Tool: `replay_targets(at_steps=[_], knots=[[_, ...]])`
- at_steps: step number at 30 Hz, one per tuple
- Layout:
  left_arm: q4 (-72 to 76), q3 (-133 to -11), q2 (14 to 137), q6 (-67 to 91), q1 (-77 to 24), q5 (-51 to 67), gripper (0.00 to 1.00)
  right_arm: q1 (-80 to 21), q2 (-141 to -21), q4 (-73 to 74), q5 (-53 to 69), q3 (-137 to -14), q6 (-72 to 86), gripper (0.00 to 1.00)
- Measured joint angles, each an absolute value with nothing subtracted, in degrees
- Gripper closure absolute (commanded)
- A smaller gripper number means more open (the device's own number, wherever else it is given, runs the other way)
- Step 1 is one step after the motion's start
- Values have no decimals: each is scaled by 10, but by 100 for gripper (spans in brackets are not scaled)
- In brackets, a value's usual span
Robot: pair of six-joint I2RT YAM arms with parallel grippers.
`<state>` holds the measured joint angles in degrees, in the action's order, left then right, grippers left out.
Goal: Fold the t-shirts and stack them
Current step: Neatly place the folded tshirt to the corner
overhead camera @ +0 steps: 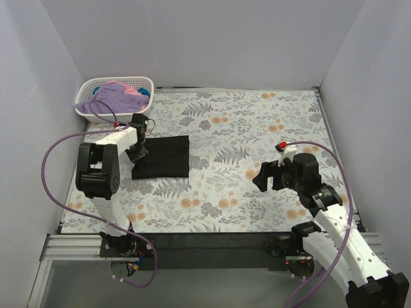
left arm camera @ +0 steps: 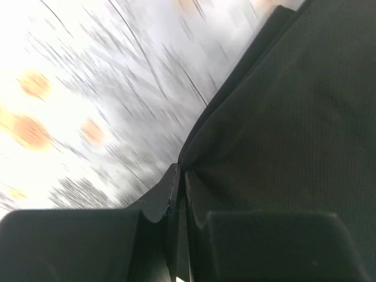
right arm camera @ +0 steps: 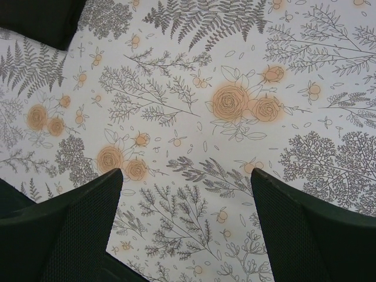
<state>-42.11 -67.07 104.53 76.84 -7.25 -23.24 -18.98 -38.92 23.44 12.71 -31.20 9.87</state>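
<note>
Garment: black t-shirt [overhead camera: 164, 156], laid on the bench [overhead camera: 257, 122] as a rough rectangle, already folded at least once by its outline. It extends from the left hand toward the right arm's side.
Left hand: left hand [overhead camera: 139, 151] sits at the shirt's left edge, fingers together and clamped on a pinch of the black cloth. The wrist view shows the fabric gathered into the fingertips.
Right hand: right hand [right arm camera: 187, 194] has its fingers wide apart and holds nothing. It hangs over bare patterned bench, well apart from the shirt, with only a corner of black cloth at the far edge of its view.
Other t-shirts: lavender, pink and teal t-shirts [overhead camera: 115, 95] lie heaped in the white basket [overhead camera: 146, 82], beyond the left hand at the far corner.
Step in hand: probably a drag of the folded black shirt to the left, by its left edge.
Next move: likely calls for pulling the whole shirt to the bench's left side and letting go.
</note>
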Motion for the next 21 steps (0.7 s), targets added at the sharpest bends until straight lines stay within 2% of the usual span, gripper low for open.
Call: replay_targets(at_steps=[7,13,21], knots=[[-448,-759,1135,689,-4,-376,100,-211,-378,233,128,-312,96,5],[-415,-780,1190,626,55,-503,100,-251,-368,229,115,-310,96,5],[-305,-798,1243,515,86,-595,100,-269,-365,229,106,-310,96,5]])
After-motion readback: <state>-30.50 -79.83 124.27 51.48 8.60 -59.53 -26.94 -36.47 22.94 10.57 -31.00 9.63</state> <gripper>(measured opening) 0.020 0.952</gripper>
